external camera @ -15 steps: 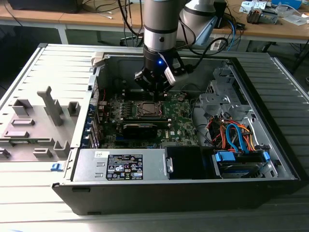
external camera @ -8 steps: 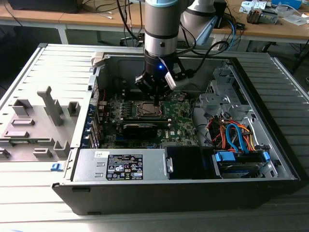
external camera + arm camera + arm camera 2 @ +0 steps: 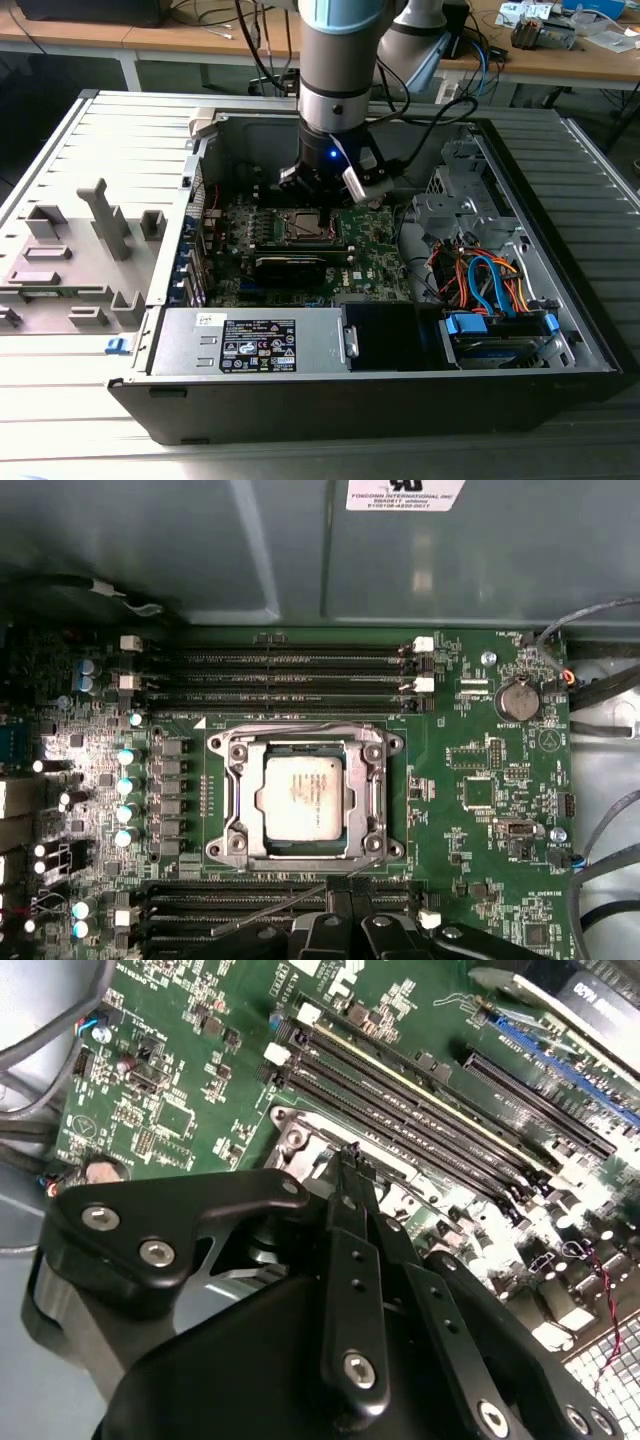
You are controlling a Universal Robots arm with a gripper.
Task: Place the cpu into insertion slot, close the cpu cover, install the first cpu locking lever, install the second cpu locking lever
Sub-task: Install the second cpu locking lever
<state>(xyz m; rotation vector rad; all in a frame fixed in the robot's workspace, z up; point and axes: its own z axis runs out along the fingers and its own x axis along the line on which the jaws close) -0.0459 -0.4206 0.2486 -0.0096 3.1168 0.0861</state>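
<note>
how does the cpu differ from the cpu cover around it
The cpu is a solid pale square plate; the cpu cover is a darker metal frame with an open window. The cpu sits inside that window, the cover bordering it. The cpu is smaller. Both lie flat and are square.

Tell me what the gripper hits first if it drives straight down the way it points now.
Probably the metal frame at the edge of the insertion slot, not the cpu itself. The gripper sits over that edge in the first wrist view; depth is unclear.
</note>
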